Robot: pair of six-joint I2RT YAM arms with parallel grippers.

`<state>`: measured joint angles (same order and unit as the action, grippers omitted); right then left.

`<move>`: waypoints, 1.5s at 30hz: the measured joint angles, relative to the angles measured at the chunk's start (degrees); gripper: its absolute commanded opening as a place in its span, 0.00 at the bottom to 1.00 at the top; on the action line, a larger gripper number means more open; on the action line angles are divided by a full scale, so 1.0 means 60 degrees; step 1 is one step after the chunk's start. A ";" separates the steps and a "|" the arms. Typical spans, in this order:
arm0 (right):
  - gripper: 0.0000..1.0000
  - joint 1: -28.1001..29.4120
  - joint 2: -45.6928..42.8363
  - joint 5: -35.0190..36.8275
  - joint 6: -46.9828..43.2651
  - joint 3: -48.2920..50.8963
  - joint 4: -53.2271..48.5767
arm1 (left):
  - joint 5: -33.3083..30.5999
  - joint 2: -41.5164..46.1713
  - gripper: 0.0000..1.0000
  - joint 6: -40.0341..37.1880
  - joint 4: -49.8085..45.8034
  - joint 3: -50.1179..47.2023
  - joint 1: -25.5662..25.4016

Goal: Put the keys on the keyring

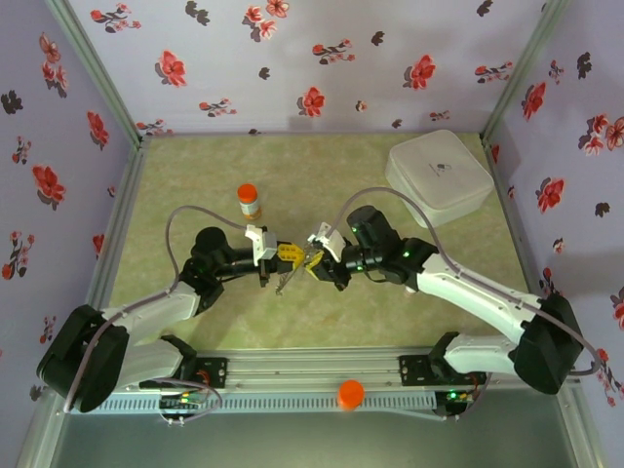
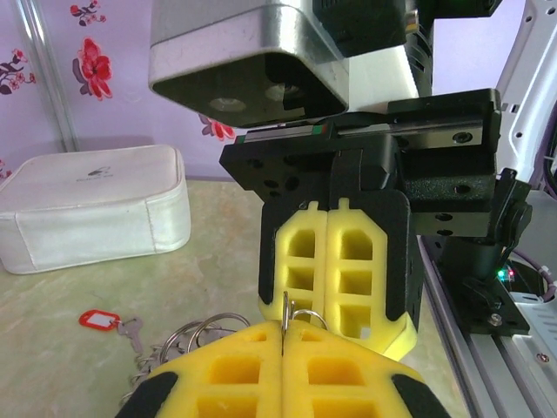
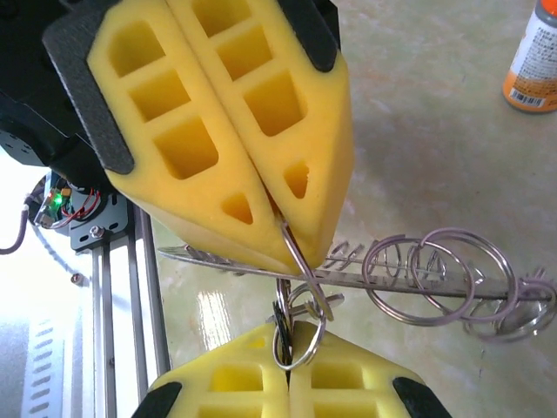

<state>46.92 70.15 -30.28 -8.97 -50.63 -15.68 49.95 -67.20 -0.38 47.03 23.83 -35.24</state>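
Observation:
My left gripper [image 1: 284,255] and right gripper [image 1: 314,261] meet tip to tip above the middle of the table. In the left wrist view my left gripper [image 2: 285,324] is shut on a thin silvery split ring [image 2: 286,306]. My right gripper [image 3: 290,344] is shut on a small split ring [image 3: 306,335] with a dark bit beside it, linked to the ring in the left fingers [image 3: 235,113]. The keyring [image 3: 348,279] shows edge on behind them, strung with several wire rings [image 3: 452,270]. A key with a red tag [image 2: 100,320] sits beside those rings.
An orange-capped bottle [image 1: 249,201] stands just behind the left gripper. A white box [image 1: 439,175] sits at the back right. The arms' rail [image 1: 322,375] runs along the near edge, with an orange knob [image 1: 350,393] on it.

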 measured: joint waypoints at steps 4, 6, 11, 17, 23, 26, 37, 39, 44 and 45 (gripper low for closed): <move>0.26 -0.0044 0.0051 0.0062 0.0015 -0.0062 -0.0310 | 0.0080 0.0018 0.00 0.0000 -0.0022 0.0000 -0.0025; 0.30 -0.0087 0.0007 0.0229 -0.0040 -0.0055 -0.0583 | 0.0157 0.0051 0.00 -0.0004 0.0106 0.0000 -0.0062; 0.34 -0.0197 -0.1049 0.0878 -0.0342 0.0339 -0.0718 | 0.0288 0.0080 0.00 -0.0004 0.0353 0.0000 -0.0098; 0.36 -0.0215 -0.2492 0.1020 -0.0831 0.1351 0.0707 | 0.0295 0.0058 0.00 -0.0004 0.0379 0.0000 -0.0146; 0.35 -0.0215 -0.2022 0.0630 -0.0729 0.1457 0.2029 | 0.0295 -0.0080 0.00 -0.0004 0.0375 0.0000 -0.0171; 0.34 -0.0215 -0.1894 0.0372 -0.0539 0.1523 0.2652 | 0.0295 -0.0127 0.00 -0.0004 0.0379 0.0000 -0.0193; 0.34 -0.0215 -0.1854 0.0153 -0.0412 0.1672 0.2881 | 0.0364 -0.0182 0.00 -0.0007 0.0375 0.0000 -0.0229; 0.34 -0.0215 -0.1956 0.0215 -0.0430 0.1749 0.2703 | 0.0364 -0.0182 0.00 -0.0007 0.0375 0.0000 -0.0229; 0.35 -0.0215 -0.2371 0.0339 -0.0437 0.1898 0.2233 | 0.0364 -0.0182 0.00 -0.0015 0.0375 0.0000 -0.0233; 0.35 -0.0215 -0.2441 0.0375 -0.0441 0.1898 0.2131 | 0.0364 -0.0182 0.00 -0.0025 0.0375 0.0000 -0.0237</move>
<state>45.63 55.51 -28.03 -11.62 -39.24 -2.90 52.14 -68.29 -0.54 49.28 23.83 -36.67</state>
